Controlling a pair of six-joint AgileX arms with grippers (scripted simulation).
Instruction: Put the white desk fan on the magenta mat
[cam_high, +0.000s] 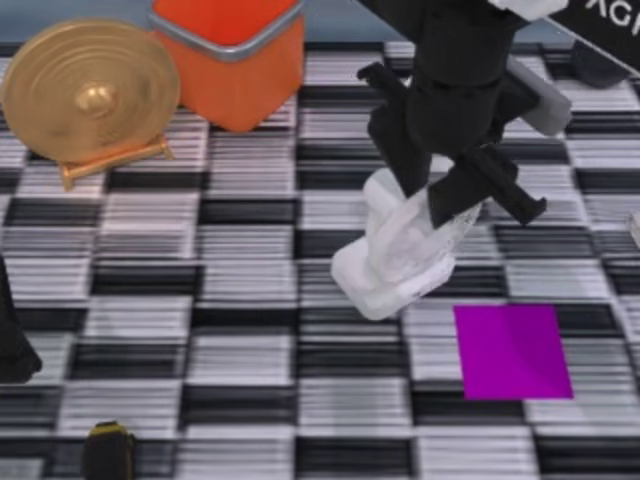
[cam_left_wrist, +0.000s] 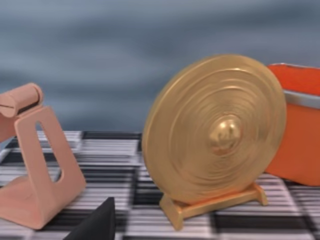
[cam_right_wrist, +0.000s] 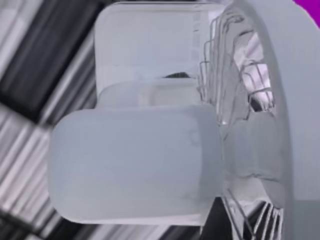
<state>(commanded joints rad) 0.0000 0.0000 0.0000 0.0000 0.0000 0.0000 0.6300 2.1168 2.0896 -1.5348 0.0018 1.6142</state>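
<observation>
Right tool (cam_high: 452, 195) over white desk fan (cam_high: 400, 255), grip state unclear (fingers hidden); magenta mat (cam_high: 513, 351) beside.

White desk fan (cam_high: 395, 262): translucent grille head, rounded base, standing at desk centre-right. Magenta mat (cam_high: 512, 351): flat, unoccupied, just right-near of the fan.

Translucent glossy plastic fan (cam_high: 400, 250); matt mat (cam_high: 512, 351).

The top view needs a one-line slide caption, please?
Right claw poised over the white desk fan, just left of the magenta mat; left arm parked.
</observation>
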